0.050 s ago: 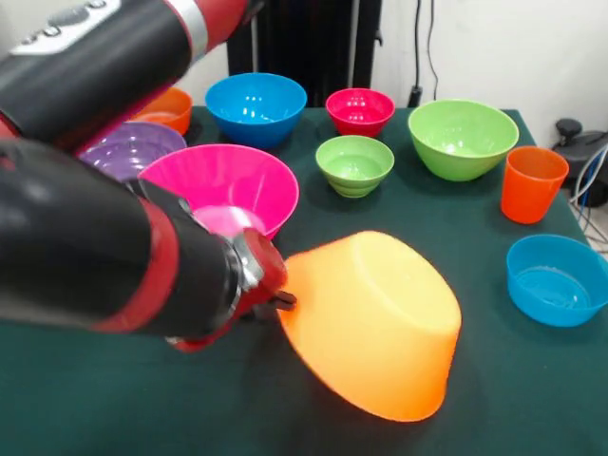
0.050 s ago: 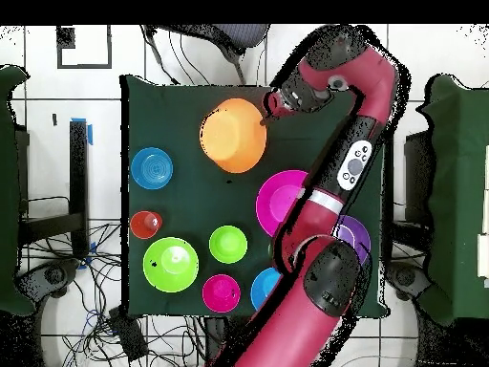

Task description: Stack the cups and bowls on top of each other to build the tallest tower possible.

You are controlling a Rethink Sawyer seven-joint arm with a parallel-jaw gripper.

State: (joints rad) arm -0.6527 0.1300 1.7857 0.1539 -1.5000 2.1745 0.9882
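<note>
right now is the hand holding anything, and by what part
The hand grips the large orange bowl at its rim, tilting it rim-down.

Bare table point(image 1: 123, 399) beside orange bowl point(image 1: 375, 323)

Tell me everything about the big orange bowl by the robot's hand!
The big orange bowl is glossy plastic, round, widening from a flat bottom. It is tipped over, bottom facing up and toward the camera, rim down toward the green table. It sits near the table's front edge, beside the pink bowl. The pincer meets its rim on one side; it grips the rim. Nothing is stacked on it.
</note>
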